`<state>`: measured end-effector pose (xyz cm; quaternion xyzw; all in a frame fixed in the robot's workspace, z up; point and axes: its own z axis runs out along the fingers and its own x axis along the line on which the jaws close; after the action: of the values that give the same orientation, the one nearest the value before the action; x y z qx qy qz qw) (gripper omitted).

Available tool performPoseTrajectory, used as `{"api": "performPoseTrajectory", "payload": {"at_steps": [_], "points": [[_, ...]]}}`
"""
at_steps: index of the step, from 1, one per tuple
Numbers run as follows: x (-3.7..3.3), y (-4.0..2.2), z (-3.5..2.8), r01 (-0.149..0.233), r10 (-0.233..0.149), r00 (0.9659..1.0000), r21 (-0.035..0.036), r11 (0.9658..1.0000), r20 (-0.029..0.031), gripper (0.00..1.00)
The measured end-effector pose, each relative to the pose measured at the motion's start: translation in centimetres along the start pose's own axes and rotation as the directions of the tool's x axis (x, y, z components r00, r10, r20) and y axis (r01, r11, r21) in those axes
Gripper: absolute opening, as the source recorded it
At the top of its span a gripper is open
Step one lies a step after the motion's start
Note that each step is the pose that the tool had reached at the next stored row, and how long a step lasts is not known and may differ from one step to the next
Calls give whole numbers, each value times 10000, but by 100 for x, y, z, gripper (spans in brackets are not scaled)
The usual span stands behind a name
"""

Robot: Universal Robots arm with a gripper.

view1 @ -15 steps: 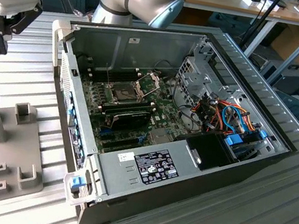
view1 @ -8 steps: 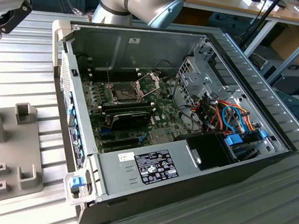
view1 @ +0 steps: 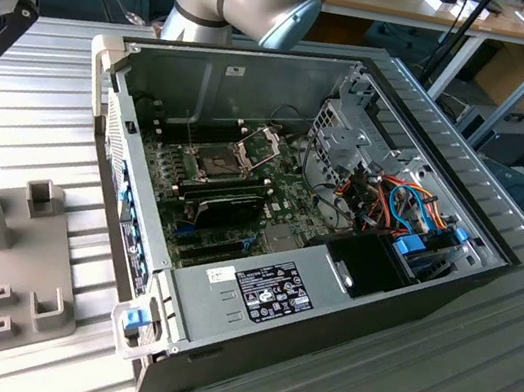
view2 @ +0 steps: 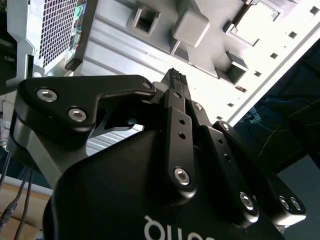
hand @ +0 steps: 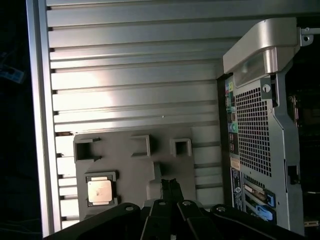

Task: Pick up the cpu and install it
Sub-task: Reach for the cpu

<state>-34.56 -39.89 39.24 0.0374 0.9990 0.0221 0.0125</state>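
The gripper (hand: pixel 170 182) has its two slim black fingers pressed flat together with nothing between them; the second wrist view shows the same closed tips (view2: pixel 175 75) on matte black links fastened with bright screw heads. It hangs above a grey fixture plate (hand: pixel 135 167), apart from it. An upright post (view2: pixel 191 27) with a rounded square head rises from that plate just past the tips, and open rectangular pockets (hand: pixel 140 145) stand along the plate's edge.

The cpu (hand: pixel 99 190) lies flat in a square recess of the plate, off to one side of the fingers and untouched. It is a small square chip with a dull, pale metal top.

The plate rests on a table (hand: pixel 135 75) of ribbed, shiny aluminium slats. Just beside the plate stands the computer case (view1: pixel 325 299), grey sheet metal with a perforated rear grille (hand: pixel 252 130). In the exterior view it lies open, its dark square socket (view1: pixel 219 160) among green board and coloured cables (view1: pixel 407 206), with the hinged frame (view1: pixel 262 140) raised.
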Motion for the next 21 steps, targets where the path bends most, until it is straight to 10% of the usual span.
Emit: {"api": "performPoseTrajectory", "payload": {"at_steps": [14,17,21], "points": [[227,-17,-4,0,0,10000,0,10000,0,11],[568,-43,-7,-1,1,10000,0,10000,0,11],[657,-49,-8,0,0,10000,0,10000,0,11]]}}
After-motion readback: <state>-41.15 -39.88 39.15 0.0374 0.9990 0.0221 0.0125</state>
